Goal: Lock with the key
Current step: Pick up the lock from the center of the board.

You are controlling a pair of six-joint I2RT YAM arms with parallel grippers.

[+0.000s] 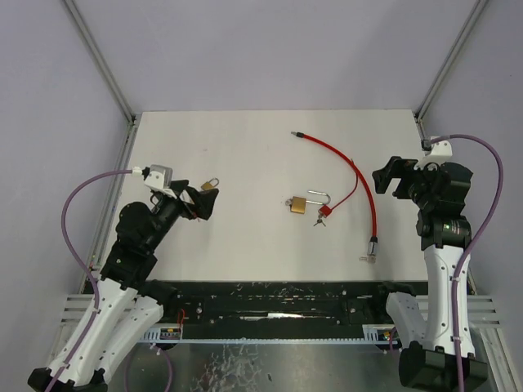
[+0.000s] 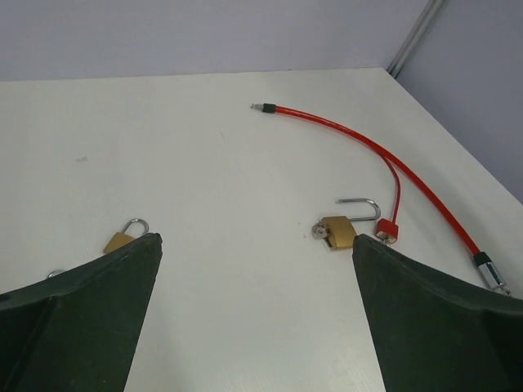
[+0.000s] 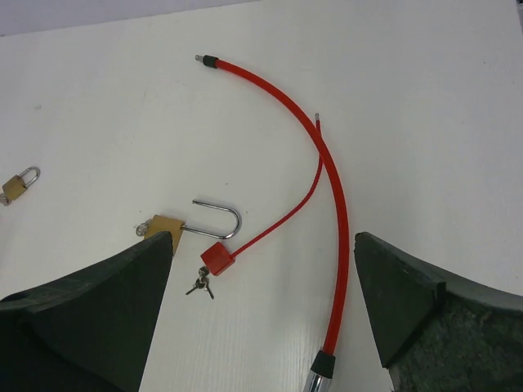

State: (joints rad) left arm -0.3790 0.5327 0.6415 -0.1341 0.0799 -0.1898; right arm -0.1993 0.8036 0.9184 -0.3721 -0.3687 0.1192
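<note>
- Your left end effector (image 1: pixel 201 201) is released; its two fingers (image 2: pixel 98 302) stand wide apart and nothing is between them.
- It hangs well above the tabletop (image 1: pixel 245 139). In its wrist view, the small padlock (image 2: pixel 122 239) appears right at the tip of its left finger, with the shackle shut.
- Ahead of its right finger lies the large padlock (image 2: pixel 339 231), brass, flat on the tabletop, with its shackle (image 2: pixel 364 206) swung open.
- A small silver part sticks out of this lock body; you cannot tell if it is a key.
- Your right end effector (image 1: pixel 391 175) is also released, holding nothing.
- In the right wrist view, the large padlock is partly hidden behind its left finger (image 3: pixel 90 310). The red block (image 3: pixel 216 258) lies just beside the shackle end, between the fingers.
- The keys (image 3: pixel 200 283) lie loose just next to this block, on the near side.
- The red cable (image 3: pixel 337 204) curves ahead from near its right finger, and a thin red wire (image 3: pixel 278 220) runs from the block toward it.
</note>
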